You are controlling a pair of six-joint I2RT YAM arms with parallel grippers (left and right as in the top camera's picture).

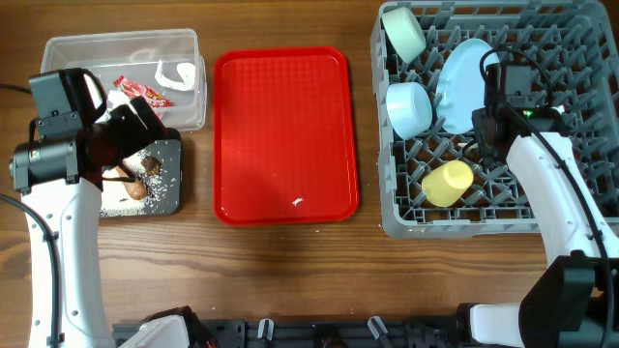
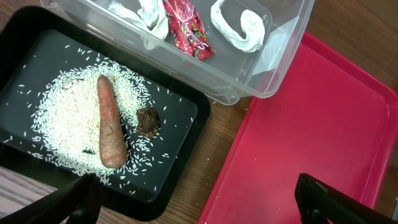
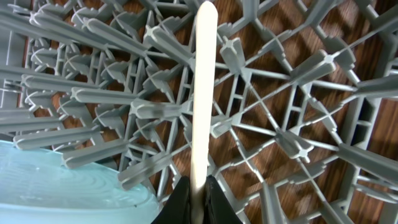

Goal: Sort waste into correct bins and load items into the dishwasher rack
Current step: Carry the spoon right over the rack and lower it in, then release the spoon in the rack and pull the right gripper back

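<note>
White spoon (image 3: 203, 93) clamped in right end effector (image 3: 197, 202).

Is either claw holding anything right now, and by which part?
The right claw is shut on the white plastic spoon, pinching one end; the rest sticks out over the dishwasher rack. The left claw is open and empty.

A flat rectangular red plastic serving tray (image 1: 285, 135) lies mid-way across the brown wooden table (image 1: 290, 275), nearer its far edge, long sides running front to back. A black rail (image 1: 319, 333) lines the near edge.
</note>
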